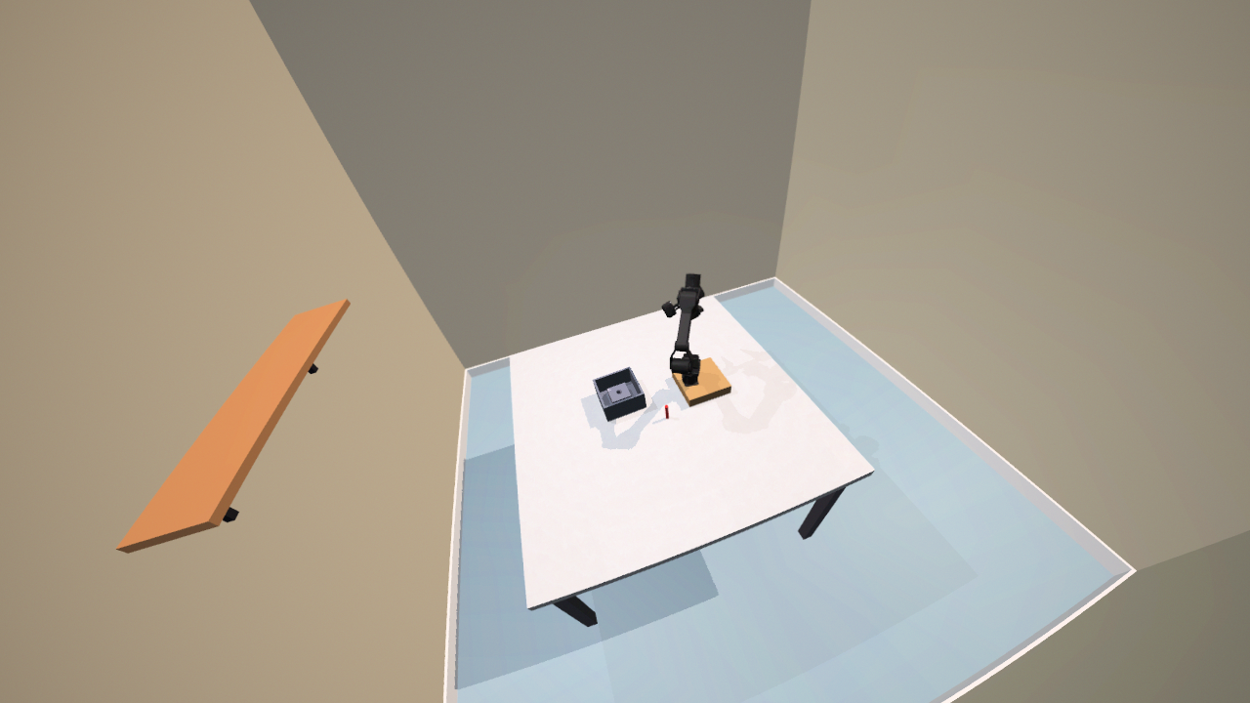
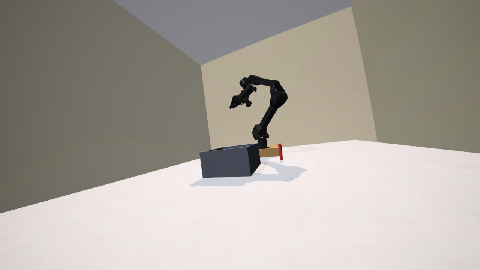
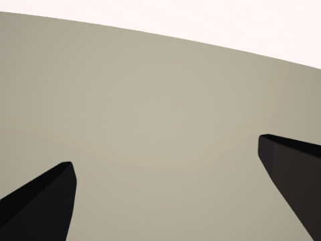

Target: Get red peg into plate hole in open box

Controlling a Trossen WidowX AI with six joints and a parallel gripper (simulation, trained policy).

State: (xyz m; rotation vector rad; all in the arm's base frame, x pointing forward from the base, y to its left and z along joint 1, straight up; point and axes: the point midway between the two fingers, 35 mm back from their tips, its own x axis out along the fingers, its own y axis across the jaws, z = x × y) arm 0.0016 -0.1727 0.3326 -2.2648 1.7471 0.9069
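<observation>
The red peg [image 1: 666,411] [image 2: 280,151] stands roughly upright on the white table, beside the arm's wooden base. The open dark grey box [image 1: 626,408] [image 2: 225,165] sits on the table, to the left of the peg in the top and exterior views. The top view shows the plate [image 1: 612,396] inside it, with a small dark hole in the middle. My gripper [image 2: 231,106] [image 3: 168,158] is open and empty, high above the table and pointing obliquely down. Its two fingers stand wide apart in the wrist view, with neither peg nor box in sight there.
The wooden base block [image 1: 714,380] [image 2: 269,153] under the arm is close to the peg. The white table [image 1: 690,489] [image 2: 302,215] carries the box, peg and arm. An orange shelf [image 1: 235,424] is on the left wall, away from the table.
</observation>
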